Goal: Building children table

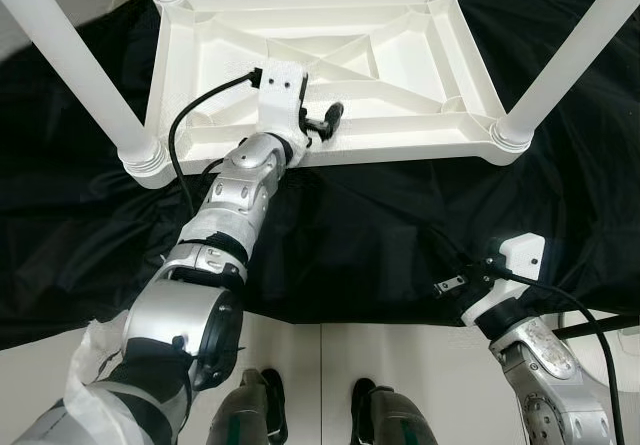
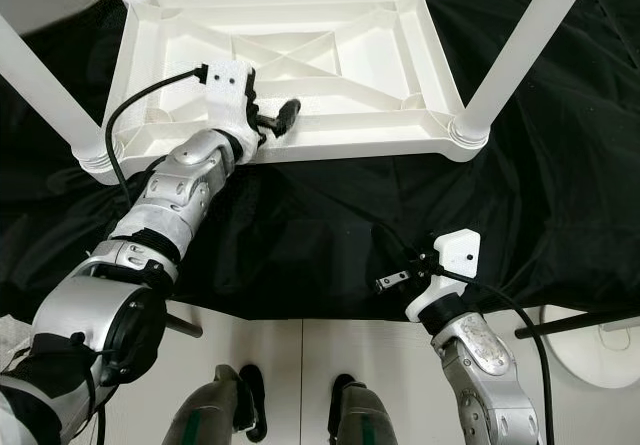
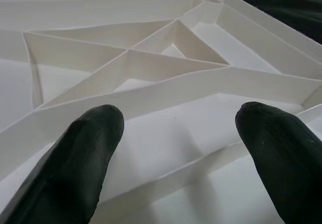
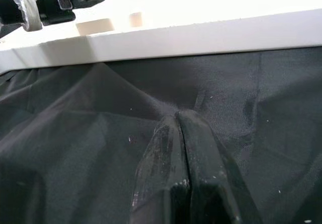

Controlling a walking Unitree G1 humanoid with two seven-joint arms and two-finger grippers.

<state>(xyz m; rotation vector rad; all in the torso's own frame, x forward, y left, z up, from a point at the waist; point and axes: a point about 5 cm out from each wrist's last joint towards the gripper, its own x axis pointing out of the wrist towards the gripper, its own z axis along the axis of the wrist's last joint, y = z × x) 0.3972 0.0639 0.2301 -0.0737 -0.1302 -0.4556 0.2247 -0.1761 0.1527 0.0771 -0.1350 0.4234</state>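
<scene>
A white plastic children's table [image 1: 420, 150] lies upside down on a black cloth [image 1: 380, 245]. Its ribbed underside faces up and white legs stand at the corners, among them the near left leg [image 1: 70, 65] and the near right leg [image 1: 570, 65]. My left gripper [image 1: 325, 125] hovers open just over the table's near rim. In the left wrist view its two black fingers [image 3: 85, 153] stand wide apart above the ribs with nothing between them. My right gripper [image 2: 385, 240] is shut, low over the cloth in front of the table; its joined tips [image 4: 177, 116] hold nothing.
The cloth covers the floor around the table and ends at bare white floor [image 1: 330, 365] by my feet [image 2: 345, 410]. At the near right a black rod [image 2: 570, 323] lies beside a round white object [image 2: 600, 350].
</scene>
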